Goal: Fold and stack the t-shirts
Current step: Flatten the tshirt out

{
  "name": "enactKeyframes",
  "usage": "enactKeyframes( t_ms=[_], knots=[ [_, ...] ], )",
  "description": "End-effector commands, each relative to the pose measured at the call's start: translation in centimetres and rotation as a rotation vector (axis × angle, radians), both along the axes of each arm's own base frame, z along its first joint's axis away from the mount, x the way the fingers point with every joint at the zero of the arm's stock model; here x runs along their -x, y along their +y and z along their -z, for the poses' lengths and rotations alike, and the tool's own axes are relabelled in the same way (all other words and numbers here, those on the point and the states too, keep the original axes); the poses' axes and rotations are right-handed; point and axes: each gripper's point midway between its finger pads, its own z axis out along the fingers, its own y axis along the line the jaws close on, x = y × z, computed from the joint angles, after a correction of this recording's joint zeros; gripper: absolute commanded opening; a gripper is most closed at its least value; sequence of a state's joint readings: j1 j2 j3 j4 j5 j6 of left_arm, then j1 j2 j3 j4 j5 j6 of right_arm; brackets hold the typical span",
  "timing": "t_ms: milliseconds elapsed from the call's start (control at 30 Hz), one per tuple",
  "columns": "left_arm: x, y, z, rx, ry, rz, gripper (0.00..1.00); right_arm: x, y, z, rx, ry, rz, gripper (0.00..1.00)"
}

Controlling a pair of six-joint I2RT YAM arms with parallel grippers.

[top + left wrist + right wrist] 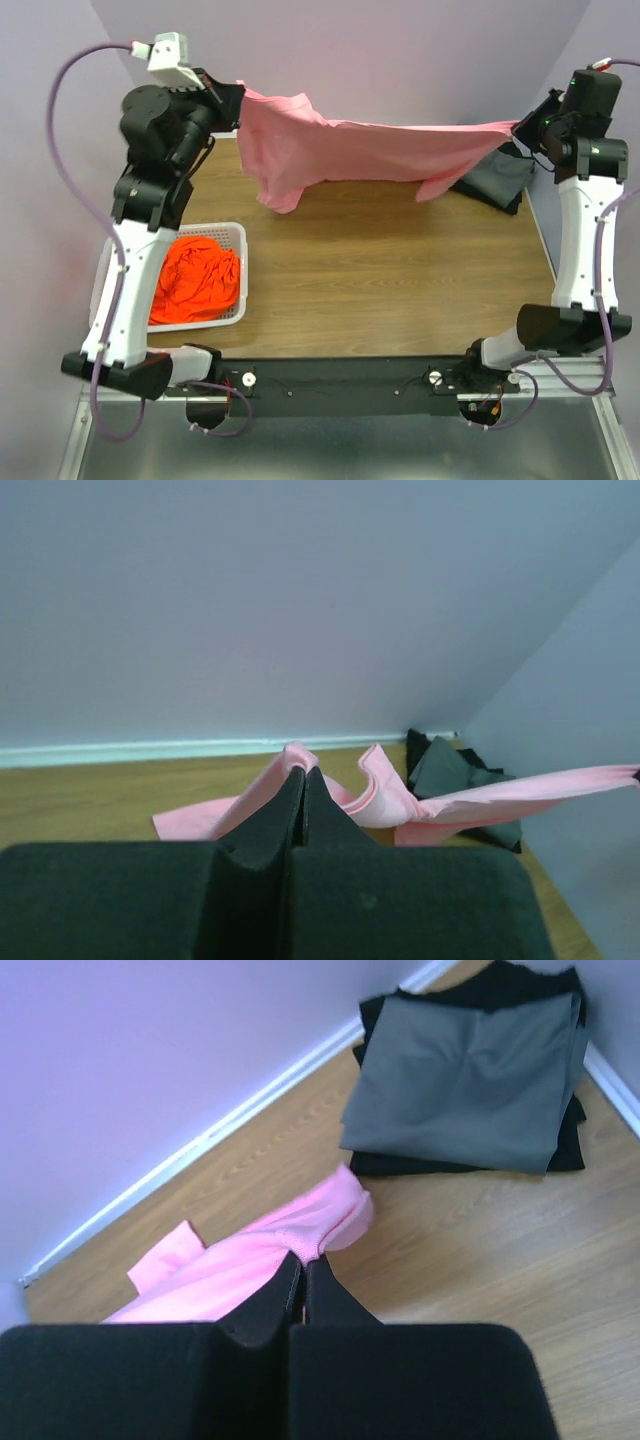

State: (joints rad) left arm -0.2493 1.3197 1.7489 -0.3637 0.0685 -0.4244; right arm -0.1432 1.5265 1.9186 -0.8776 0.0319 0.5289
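Pink shirt (330, 150) hangs in the air over the far half of the table (400, 280), stretched between the 2 arms. Left gripper (232, 100): fingers pressed together, a fold of pink cloth pinched between the tips. Right gripper (520, 128): likewise clamped on the other end of the same shirt. The top edge runs nearly taut; the long axis lies left to right, about parallel to the table's far edge, and the right end sits slightly lower than the left. Most of the slack drops in a bunch below the left grip, with a smaller flap drooping near the right one. Cannot tell which edge is collar or hem, nor whether the lowest fold touches the table. Folded dark shirts (495, 178) are stacked at the table's far right corner, just under the right grip. Orange shirt (195, 280) lies crumpled in the white basket (238, 232) at the table's near left. Judgement: step in hand is spreading the shirt for laying flat. To do it well, level the 2 grips, hold the tension, lower so the hanging cloth lands first, then draw toward the table's near edge to smooth it, staying clear of the dark stack.
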Motion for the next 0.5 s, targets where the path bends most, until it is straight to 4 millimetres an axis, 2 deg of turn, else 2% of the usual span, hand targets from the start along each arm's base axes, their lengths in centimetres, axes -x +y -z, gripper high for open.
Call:
enactKeyframes(
  t_ms=[0,33,67,100,133,167,267,367,467],
  knots=[
    [5.3,0.2,-5.5,-0.010,-0.191,0.059,0.00,4.5,0.4,-7.9,0.092,-0.205,-0.028,0.02],
    [6.2,0.4,-6.1,-0.009,-0.211,0.063,0.00,5.2,0.5,-9.3,0.109,-0.253,-0.030,0.02],
    [7.0,0.5,-6.5,-0.008,-0.225,0.067,0.00,7.0,0.7,-11.3,0.128,-0.315,-0.030,0.02],
    [8.9,0.8,-7.6,-0.006,-0.266,0.073,0.00,7.8,0.8,-12.4,0.148,-0.349,-0.034,0.02],
    [9.7,1.0,-8.1,-0.007,-0.285,0.075,0.00,8.6,0.9,-13.6,0.162,-0.392,-0.032,0.02],
    [11.3,1.3,-9.0,-0.004,-0.318,0.079,0.00,10.2,1.0,-15.1,0.180,-0.439,-0.028,0.02],
    [13.7,1.7,-10.9,0.000,-0.380,0.093,0.00,12.0,0.8,-17.3,0.197,-0.504,-0.001,0.02],
    [14.8,1.3,-12.2,-0.002,-0.418,0.128,0.00,12.3,0.8,-17.8,0.195,-0.518,0.007,0.02],
    [13.2,0.6,-11.5,-0.012,-0.388,0.144,0.00,10.8,0.5,-16.3,0.183,-0.472,0.012,0.02]
  ],
)
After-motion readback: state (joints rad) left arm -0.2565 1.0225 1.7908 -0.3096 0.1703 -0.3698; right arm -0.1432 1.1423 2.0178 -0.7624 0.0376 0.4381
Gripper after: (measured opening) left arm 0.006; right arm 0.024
